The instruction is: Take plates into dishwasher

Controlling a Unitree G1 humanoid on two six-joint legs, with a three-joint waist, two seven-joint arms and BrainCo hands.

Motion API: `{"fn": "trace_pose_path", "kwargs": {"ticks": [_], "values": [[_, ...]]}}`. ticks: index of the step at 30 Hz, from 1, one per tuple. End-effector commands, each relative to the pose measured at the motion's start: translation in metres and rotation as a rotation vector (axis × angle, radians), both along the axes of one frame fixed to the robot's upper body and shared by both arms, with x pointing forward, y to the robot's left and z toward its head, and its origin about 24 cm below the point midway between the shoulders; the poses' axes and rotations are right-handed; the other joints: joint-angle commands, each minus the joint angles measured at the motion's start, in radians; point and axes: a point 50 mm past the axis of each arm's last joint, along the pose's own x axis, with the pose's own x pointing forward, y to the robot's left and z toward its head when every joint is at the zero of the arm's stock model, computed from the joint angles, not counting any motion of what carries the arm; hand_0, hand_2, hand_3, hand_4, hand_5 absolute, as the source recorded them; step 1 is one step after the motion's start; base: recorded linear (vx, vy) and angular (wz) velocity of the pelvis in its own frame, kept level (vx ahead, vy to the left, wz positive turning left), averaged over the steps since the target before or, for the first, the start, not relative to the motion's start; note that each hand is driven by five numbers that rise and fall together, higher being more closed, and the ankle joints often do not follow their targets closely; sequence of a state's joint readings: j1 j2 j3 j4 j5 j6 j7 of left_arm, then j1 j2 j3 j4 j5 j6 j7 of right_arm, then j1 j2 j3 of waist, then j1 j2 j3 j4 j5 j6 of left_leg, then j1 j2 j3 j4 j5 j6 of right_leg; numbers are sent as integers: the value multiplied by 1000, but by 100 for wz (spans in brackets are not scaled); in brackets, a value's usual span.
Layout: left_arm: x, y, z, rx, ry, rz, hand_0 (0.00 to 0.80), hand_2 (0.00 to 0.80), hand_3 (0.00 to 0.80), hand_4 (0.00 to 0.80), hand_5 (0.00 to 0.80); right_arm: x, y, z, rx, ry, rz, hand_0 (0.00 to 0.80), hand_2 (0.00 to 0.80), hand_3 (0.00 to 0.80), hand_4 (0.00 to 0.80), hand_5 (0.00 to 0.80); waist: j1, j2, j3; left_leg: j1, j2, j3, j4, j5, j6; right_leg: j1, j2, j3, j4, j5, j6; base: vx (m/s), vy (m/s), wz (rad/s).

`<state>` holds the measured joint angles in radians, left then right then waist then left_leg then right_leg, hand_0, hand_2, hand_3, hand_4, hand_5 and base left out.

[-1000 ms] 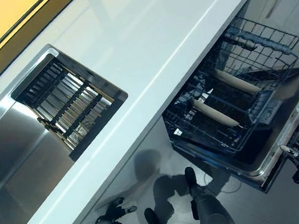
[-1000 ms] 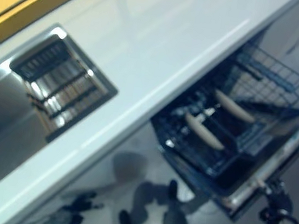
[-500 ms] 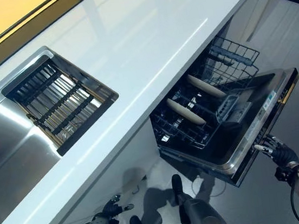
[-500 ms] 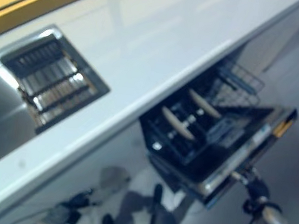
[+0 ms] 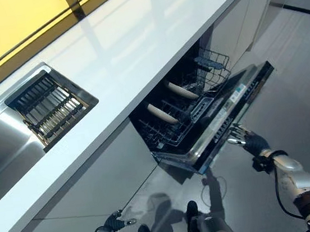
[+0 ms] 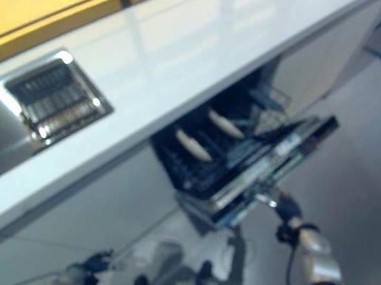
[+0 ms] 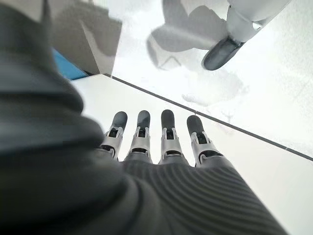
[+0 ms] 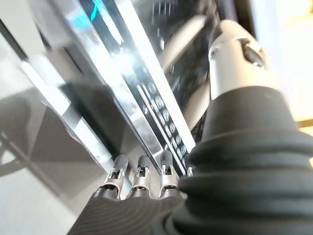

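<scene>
ok so the plates: two pale ones [image 5: 162, 113] and [image 5: 182, 90] are already standing on edge in the dark wire rack [image 5: 170, 126] of the dishwasher, mid frame just under the white counter [image 5: 136, 56]. none left on the counter or in the sink [image 5: 1, 152] at far left afaict.

the dishwasher door [image 5: 226, 119] is tilted partway up, and the right hand [image 5: 243, 139] is at its top edge w/ fingers straight, pushing on the front lip, not wrapped round anything. wrist cam shows the tips [image 8: 140, 166] flat against the edge by the button strip. left hand [image 5: 114, 221] hangs low at bottom left, fingers [image 7: 166, 128] straight and a bit apart, holding nothing.

handling imo: plates look like ceramic, so stiff, fragile, slick glaze, and they'll rattle in the tines if the door gets slammed. door's prob heavy-ish and hinged at the bottom, so push on that top lip, smooth n slow. the glossy front panel looks slippery, so tips may slide.
</scene>
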<state>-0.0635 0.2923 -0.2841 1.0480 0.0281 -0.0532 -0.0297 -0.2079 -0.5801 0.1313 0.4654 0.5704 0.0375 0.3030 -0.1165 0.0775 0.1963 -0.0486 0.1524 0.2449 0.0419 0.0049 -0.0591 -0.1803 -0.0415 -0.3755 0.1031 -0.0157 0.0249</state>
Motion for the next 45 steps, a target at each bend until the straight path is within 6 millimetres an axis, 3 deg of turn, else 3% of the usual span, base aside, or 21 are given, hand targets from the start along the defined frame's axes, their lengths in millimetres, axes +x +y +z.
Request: {"fn": "trace_pose_path", "kwargs": {"ticks": [1,19,35,40,43,45], "values": [[15,16,12,64,-51,-33,0,0,0,0,0,45,62,66,117,-300,243,0,0,0,0,0,70,-67,10,80,-39,-7,-73,28,-28,130,-77,169,-112,49,28,25,8,19],[10,14,8,69,-23,-34,0,0,0,0,0,43,89,75,64,-328,408,0,0,0,0,0,97,-84,6,87,-39,-23,-73,33,-25,163,-79,147,-122,49,28,21,9,34],[-4,11,2,43,3,29,0,0,0,0,0,46,101,90,-46,-433,470,0,0,0,0,0,137,-75,-20,99,-51,-52,-82,36,-24,209,-97,115,-133,42,31,39,43,8],[-10,15,0,43,22,55,0,0,0,0,0,41,104,79,-140,-380,529,0,0,0,0,0,157,-76,-32,104,-57,-71,-96,43,-24,225,-104,94,-129,35,33,50,70,26],[-17,17,-2,40,38,77,0,0,0,0,0,34,99,47,-208,-229,546,0,0,0,0,0,174,-82,-39,106,-61,-84,-99,45,-24,236,-112,72,-121,28,34,46,84,26],[-21,18,-4,33,44,89,0,0,0,0,0,23,90,15,-252,-91,514,0,0,0,0,0,186,-83,-40,108,-62,-94,-103,46,-23,242,-116,57,-115,25,36,36,94,32]]}}
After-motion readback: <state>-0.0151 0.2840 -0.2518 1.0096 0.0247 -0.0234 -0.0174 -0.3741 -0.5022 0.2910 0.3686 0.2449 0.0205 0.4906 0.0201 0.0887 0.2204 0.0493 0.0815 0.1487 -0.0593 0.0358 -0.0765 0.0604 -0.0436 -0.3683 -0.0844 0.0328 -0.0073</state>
